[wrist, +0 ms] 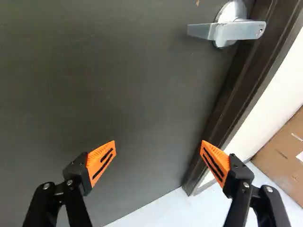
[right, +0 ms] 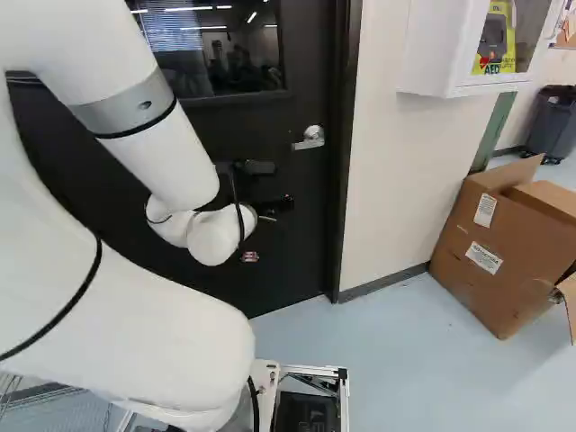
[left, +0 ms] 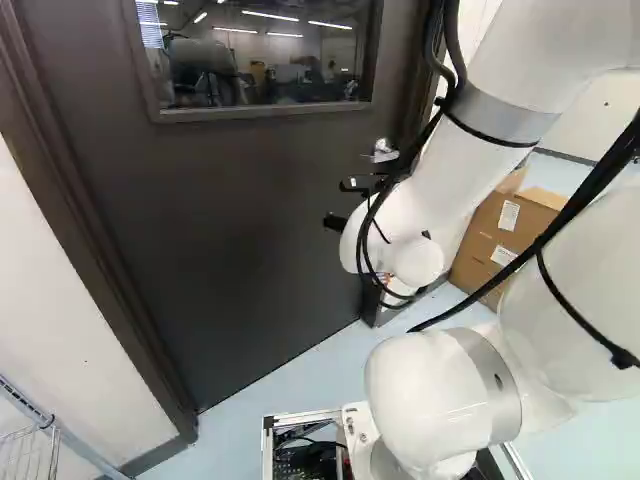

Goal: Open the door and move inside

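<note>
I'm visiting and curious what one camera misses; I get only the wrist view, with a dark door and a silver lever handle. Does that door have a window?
Observer: Yes, the dark, flat door has a rectangular glass window in its upper part.

Operator: Past the end effector, its two orange-padded fingers apart, I see something brown beyond the dark door frame. What is it?

Observer: A brown cardboard box; the right base view shows its top flaps open.

Operator: Is anything fixed to the off-white wall beside the door?

Observer: Yes, the right base view shows a white cabinet mounted there, higher than the box.
</note>
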You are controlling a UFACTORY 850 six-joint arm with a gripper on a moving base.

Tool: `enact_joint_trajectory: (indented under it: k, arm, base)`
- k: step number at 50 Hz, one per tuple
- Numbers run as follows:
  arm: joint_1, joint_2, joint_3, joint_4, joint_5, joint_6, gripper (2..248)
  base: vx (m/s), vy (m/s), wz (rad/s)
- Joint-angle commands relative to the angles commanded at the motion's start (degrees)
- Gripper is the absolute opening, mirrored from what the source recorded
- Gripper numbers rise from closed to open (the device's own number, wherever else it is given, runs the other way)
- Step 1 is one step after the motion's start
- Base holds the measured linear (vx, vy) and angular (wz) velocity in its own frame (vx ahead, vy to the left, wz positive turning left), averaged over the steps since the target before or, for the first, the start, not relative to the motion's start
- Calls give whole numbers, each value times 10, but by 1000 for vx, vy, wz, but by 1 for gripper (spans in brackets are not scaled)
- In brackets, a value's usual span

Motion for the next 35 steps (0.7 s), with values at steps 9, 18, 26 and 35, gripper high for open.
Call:
enact_joint_trajectory:
  k: [9, 18, 26, 35]
  arm:
    - [-7, 4, -10, 0, 0, 0, 247]
    - [-17, 5, -22, 0, 0, 0, 247]
    - [-26, 5, -34, 0, 0, 0, 247]
    - [-39, 4, -47, -4, 0, 0, 247]
  base:
    - [0, 0, 0]
    - [0, 0, 0]
    - [0, 0, 0]
    - [0, 0, 0]
